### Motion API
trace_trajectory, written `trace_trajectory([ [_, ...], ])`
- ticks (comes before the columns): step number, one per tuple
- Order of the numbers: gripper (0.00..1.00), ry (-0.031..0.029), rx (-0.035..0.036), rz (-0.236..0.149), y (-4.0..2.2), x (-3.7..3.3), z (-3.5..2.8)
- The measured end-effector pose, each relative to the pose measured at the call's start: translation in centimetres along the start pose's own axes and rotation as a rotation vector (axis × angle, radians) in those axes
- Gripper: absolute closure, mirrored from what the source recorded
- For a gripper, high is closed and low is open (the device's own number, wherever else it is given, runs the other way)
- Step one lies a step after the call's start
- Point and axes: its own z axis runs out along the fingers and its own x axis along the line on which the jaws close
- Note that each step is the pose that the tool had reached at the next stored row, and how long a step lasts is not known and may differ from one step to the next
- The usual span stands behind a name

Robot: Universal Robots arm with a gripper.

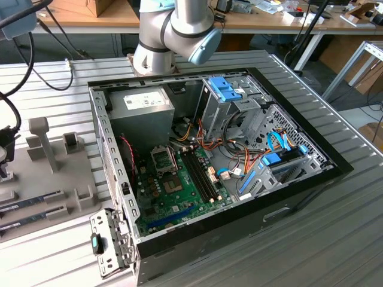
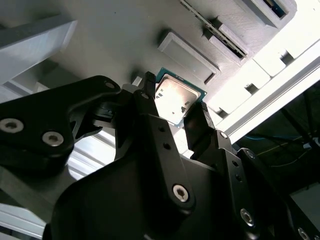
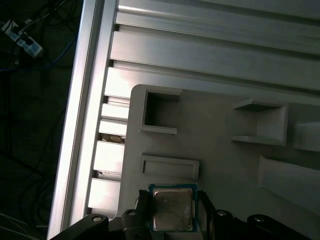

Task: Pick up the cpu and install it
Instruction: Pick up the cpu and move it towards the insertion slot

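1. The cpu [image 3: 172, 212] [image 2: 176, 97] is a flat square chip with a dull silvery metal lid, faintly smudged, and a thin green rim. It is held above a matt grey moulded holder plate [image 3: 220, 165] [image 2: 115, 35].
2. The gripper [image 3: 172, 210] [image 2: 175, 102] is black and angular, with bolt heads showing. Its fingers [image 3: 204, 210] [image 2: 200, 122] are closed against two opposite edges of the cpu.
3. Just beside the cpu, a low raised rectangular frame [image 3: 170, 166] stands on the plate. Farther along is a square open pocket [image 3: 160, 112].
4. The plate sits on a ribbed aluminium table [image 3: 200, 55] [image 1: 335, 227] of long parallel slats.
5. In the exterior view, the arm [image 1: 179, 30], with grey metal joints and a pale blue cap, rises behind an open black computer case [image 1: 299, 185]. The case holds a green motherboard [image 1: 179, 191], well apart from the plate.
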Motion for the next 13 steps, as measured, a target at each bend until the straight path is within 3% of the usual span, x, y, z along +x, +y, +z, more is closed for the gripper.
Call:
trace_trajectory([
  [13,0.53,-0.0003,-0.0022,0.000,0.02,-0.02,-0.80],
])
